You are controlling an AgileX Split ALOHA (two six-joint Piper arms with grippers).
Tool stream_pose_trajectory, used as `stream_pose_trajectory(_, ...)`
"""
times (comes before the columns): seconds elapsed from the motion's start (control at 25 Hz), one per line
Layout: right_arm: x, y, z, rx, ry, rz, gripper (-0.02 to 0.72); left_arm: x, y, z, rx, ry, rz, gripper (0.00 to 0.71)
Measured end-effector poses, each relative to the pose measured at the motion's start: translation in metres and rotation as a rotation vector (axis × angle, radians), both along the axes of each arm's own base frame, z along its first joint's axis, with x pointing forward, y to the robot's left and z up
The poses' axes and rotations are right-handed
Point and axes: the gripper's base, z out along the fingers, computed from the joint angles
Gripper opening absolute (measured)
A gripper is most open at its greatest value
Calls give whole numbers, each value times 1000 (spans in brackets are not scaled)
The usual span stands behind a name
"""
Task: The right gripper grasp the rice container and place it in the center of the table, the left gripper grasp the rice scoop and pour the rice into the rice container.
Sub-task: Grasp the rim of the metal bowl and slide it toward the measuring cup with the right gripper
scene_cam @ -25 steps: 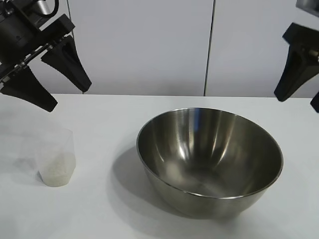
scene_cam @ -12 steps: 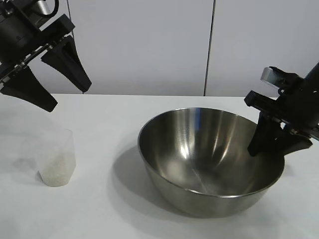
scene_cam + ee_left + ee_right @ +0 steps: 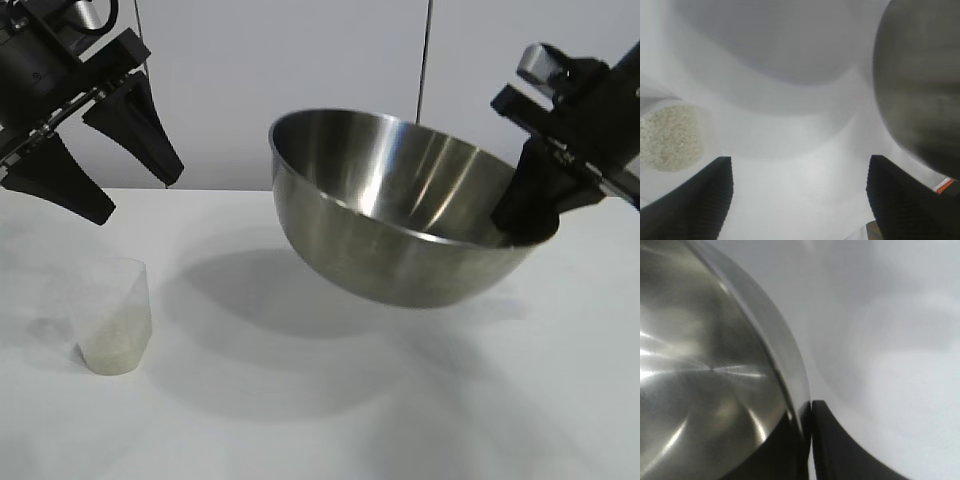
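The rice container (image 3: 400, 235) is a large, deep, round bowl of polished stainless steel with a thin rim. Its inside shows bright streaks of reflected light and no contents. It hangs clear of the white surface (image 3: 330, 400), tilted so the mouth faces up and toward the camera's right, and it casts a broad soft shadow on the surface beneath and to its left. The right gripper (image 3: 528, 215) holds it at the rim on the exterior view's right side; in the right wrist view the two black fingers (image 3: 832, 440) are pressed against the thin steel wall, one inside the bowl and one outside, pinching the rim (image 3: 790, 375) between them.

The rice scoop (image 3: 112, 315), a small translucent plastic cup, stands upright on the surface at the left, well apart from the bowl. White rice (image 3: 667, 137) fills its lower part in a low heap.

The left gripper (image 3: 95, 155) hangs above and behind the scoop, its wedge-shaped fingers (image 3: 695, 200) spread wide and holding nothing. From its wrist view the scoop lies to one side and the steel bowl's outer wall (image 3: 920, 85) to the other.
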Motion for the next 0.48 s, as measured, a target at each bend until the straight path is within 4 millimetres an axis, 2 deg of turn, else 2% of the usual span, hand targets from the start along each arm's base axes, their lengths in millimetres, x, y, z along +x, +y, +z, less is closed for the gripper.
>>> stream_pose_trajectory(0.08,1,8,8,-53,4,-6,19,0,0,0,0,0,0,538)
stream_pose_trajectory(0.2,-3,27,7,-133,20,16,19,0,0,0,0,0,0,538)
stream_pose_trajectory(0.48,-13,87,2,-194,-17,45,19,0,0,0,0,0,0,538)
